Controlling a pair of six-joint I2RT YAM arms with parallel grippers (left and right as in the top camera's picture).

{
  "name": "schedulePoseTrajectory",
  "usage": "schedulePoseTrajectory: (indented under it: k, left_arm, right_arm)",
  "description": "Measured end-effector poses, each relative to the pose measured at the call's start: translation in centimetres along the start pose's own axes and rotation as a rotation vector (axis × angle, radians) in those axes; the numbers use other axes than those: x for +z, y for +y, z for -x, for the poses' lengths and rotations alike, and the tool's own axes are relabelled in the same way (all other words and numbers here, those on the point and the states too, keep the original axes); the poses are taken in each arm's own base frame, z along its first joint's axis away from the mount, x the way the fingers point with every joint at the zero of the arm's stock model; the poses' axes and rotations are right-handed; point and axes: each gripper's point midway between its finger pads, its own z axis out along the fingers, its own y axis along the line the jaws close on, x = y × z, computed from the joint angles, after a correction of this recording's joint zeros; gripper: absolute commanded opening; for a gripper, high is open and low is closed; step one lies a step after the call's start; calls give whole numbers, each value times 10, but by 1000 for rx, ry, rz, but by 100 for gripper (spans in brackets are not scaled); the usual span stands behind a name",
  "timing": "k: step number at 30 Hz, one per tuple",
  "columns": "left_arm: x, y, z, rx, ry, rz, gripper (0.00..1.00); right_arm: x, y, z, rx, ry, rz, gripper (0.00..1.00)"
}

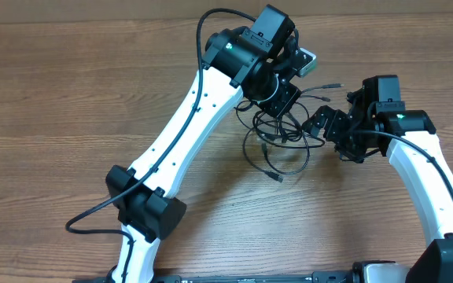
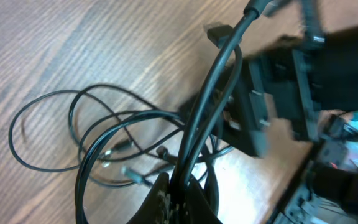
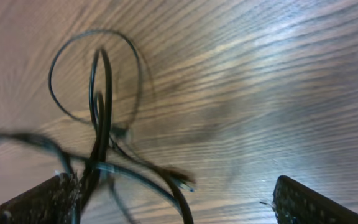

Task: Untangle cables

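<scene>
Item: cables (image 1: 278,145), tangled loops hanging from your left gripper (between your arms). Your left gripper (image 2: 182,199) clamps several strands; your right gripper (image 3: 174,182) has fingers wide apart, just beside them.

No readable text, label or number appears in any view.

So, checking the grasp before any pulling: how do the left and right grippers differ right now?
The left gripper has its jaws shut; the right gripper has them wide open. The left gripper pinches the cables; the right gripper holds nothing. Both sit at the same tangle.
</scene>
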Motion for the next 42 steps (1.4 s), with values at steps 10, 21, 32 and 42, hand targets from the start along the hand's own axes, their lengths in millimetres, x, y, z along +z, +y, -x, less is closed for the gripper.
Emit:
schedulePoseTrajectory:
  k: [10,21,32,42]
  left_arm:
    - [-44,29,5,-72,-93,-12,4]
    - [-71,56,3,-133,-141,7,4]
    - [-69,54,-7,-153,-102,2,4]
    - [-69,51,-9,-131,-94,-13,4]
  right_arm:
    - [3,8,-7,50,22,12,100]
    - [-12,81,6,-296,-27,396,100]
    - [-27,119,3,-404,-40,583,100]
    - [-35,131,8,-370,-46,645,100]
